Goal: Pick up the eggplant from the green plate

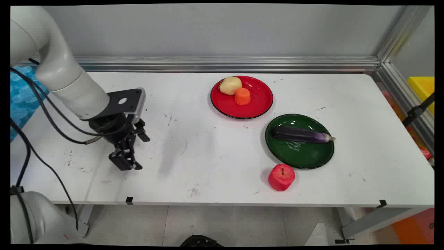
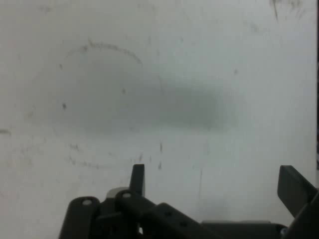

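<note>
The black pincer [image 1: 126,163] hangs at the frame's left, fingers spread wide and empty, over bare scuffed bench [image 1: 194,152]. The nearest thing, a red plate at upper centre, lies well apart.

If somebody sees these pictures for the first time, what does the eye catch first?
Probably the red plate near the table's far side, holding a potato and a carrot piece. Next, the green plate with an eggplant, a red apple before it. The gripper hangs open, far left.
</note>
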